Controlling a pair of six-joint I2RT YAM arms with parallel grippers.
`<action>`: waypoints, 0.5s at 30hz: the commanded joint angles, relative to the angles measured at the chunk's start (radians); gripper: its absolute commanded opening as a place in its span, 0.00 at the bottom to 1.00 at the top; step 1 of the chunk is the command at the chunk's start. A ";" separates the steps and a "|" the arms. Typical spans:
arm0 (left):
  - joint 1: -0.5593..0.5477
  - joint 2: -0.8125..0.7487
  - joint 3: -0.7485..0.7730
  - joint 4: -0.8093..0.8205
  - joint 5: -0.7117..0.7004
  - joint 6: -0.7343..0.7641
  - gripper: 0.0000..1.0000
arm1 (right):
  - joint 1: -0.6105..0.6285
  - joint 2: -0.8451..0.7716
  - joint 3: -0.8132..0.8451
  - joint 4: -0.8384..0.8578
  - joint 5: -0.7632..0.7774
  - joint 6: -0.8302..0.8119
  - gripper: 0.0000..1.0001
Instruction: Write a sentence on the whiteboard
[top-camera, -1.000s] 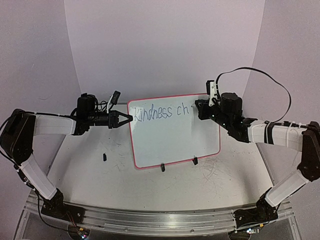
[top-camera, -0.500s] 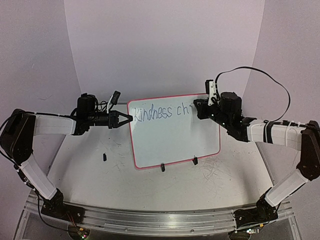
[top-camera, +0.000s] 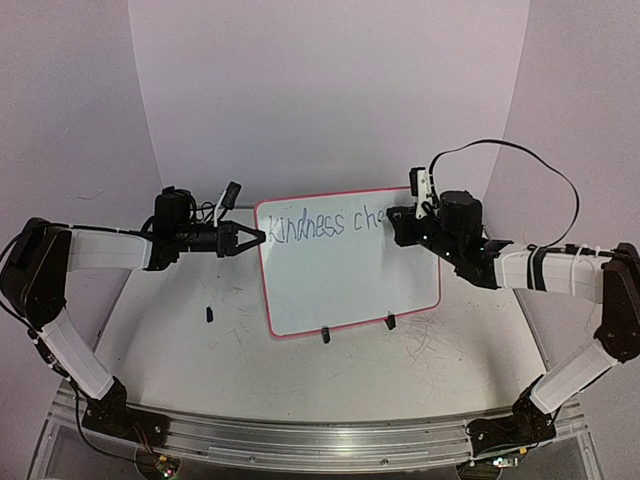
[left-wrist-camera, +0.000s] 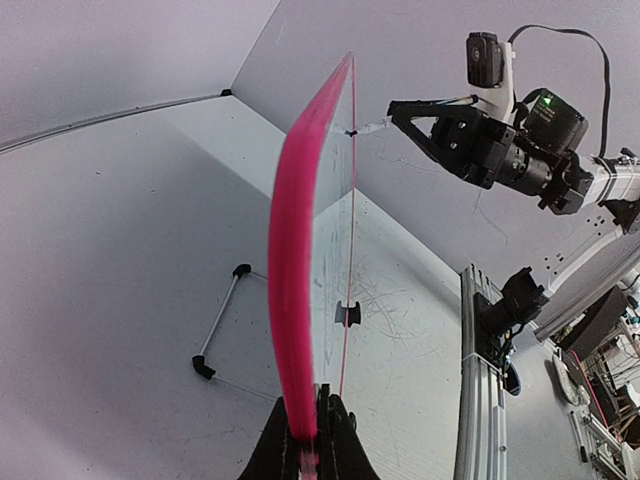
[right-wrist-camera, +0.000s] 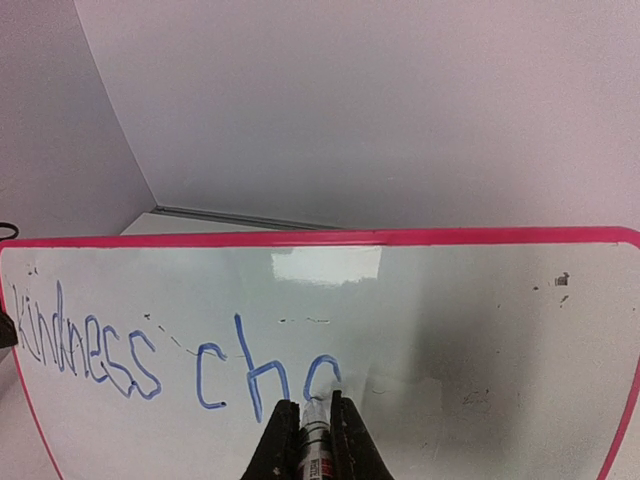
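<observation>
The whiteboard (top-camera: 350, 270), glossy white with a thin pink-red frame, stands tilted on two black clip feet. My left gripper (top-camera: 262, 237) is shut on its left edge, seen edge-on as the pink frame (left-wrist-camera: 292, 270) running up from my left gripper (left-wrist-camera: 312, 425). The sentence (top-camera: 325, 224) in blue reads "Kindness ch" plus a part-formed round letter (right-wrist-camera: 322, 375). My right gripper (top-camera: 393, 222) is shut on a marker (right-wrist-camera: 316, 450) whose tip touches the whiteboard (right-wrist-camera: 450, 300) at that letter. In the left wrist view the right gripper (left-wrist-camera: 395, 112) holds the tip against the board face.
A small black cap-like piece (top-camera: 209, 315) lies on the scuffed tabletop left of the board. A wire stand with black ends (left-wrist-camera: 215, 330) lies on the tabletop behind the board. The curved white backdrop (top-camera: 330, 90) rises behind. An aluminium rail (top-camera: 300, 440) runs along the near edge.
The right gripper has shifted slightly left and down with the marker, and a new curved stroke has appeared after "ch". The left arm and the board have stayed still.
</observation>
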 joint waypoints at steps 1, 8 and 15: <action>-0.016 -0.008 -0.001 0.019 -0.022 0.091 0.00 | -0.003 -0.032 -0.001 -0.027 0.068 0.005 0.00; -0.016 -0.008 0.001 0.019 -0.018 0.091 0.00 | -0.005 -0.019 0.022 -0.029 0.086 -0.002 0.00; -0.017 -0.007 0.001 0.019 -0.016 0.091 0.00 | -0.007 0.011 0.070 -0.012 0.080 -0.006 0.00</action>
